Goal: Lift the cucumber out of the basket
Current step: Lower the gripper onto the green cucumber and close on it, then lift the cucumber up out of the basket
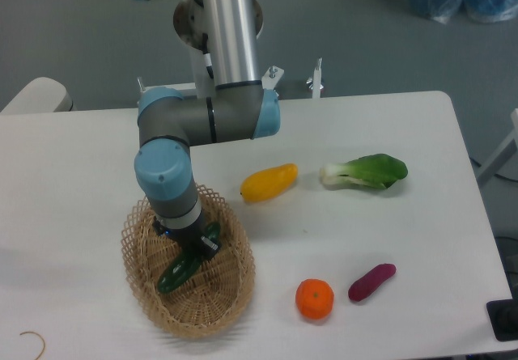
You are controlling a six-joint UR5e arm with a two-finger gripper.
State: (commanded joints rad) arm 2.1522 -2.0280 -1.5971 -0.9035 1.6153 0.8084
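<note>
An orange (314,298) and a purple sweet potato (371,281) sit at the table's (81,166) front edge as the gripper (192,243) reaches down into the basket (231,291), set over the upper end of the cucumber (176,271), which lies slantwise inside; whether the fingers have closed on it cannot be told. Beyond lie a yellow fruit (269,181) and bok choy (364,171).

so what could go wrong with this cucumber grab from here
1. The gripper sits near the upper end of the cucumber, not its middle, so on lifting the long free end may droop or slip out.
2. The fingers work low inside the basket; they could snag the weave and drag or lift the light basket along.
</note>
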